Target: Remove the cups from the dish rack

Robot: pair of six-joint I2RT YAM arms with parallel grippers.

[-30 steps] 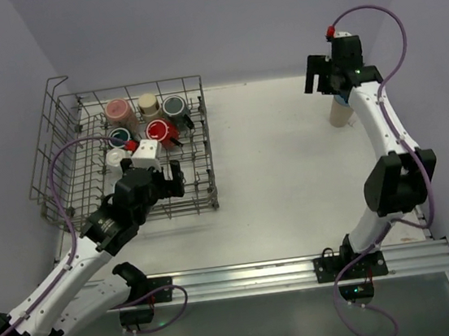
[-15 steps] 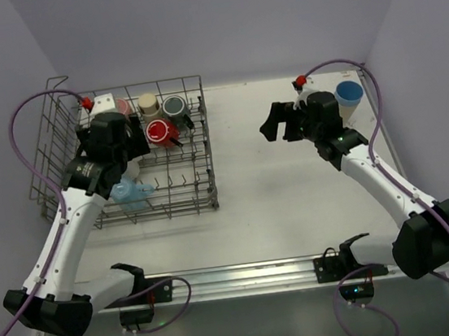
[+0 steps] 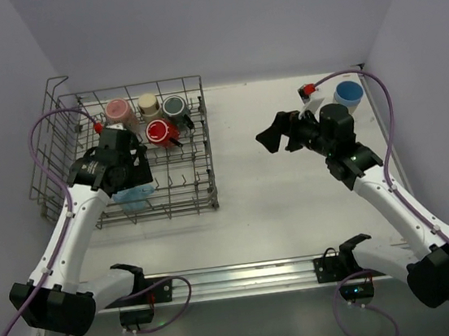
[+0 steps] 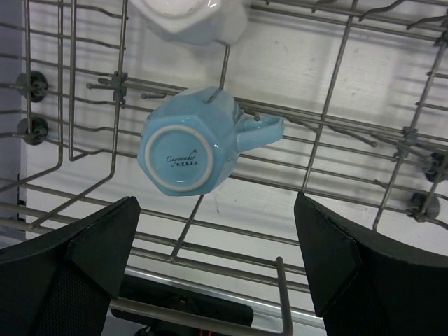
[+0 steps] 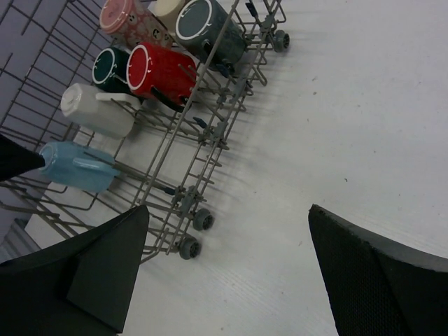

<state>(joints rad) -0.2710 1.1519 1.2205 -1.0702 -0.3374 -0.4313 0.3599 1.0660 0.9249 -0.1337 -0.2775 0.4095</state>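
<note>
The left pincer [image 4: 210, 273] is spread wide and holds nothing. Right ahead of it, between the lines of its two fingers, a light blue cup [image 4: 185, 148] lies with its base turned to the wrist and its handle toward the right finger. It seems to rest on the wires, apart from the fingers. Just beyond is a white cup [image 4: 189, 17], both inside the dish rack [image 3: 180, 191].

The right pincer [image 5: 231, 273] is also wide and empty, over the bare desk [image 5: 336, 126]. Ahead and to its left, red [image 5: 157, 73], grey [image 5: 206, 28], pink [image 5: 122, 17] and dark teal [image 5: 112, 66] cups cluster in the rack. Behind its wrist, a blue cup [image 3: 349, 93] stands upright on the desk.
</note>
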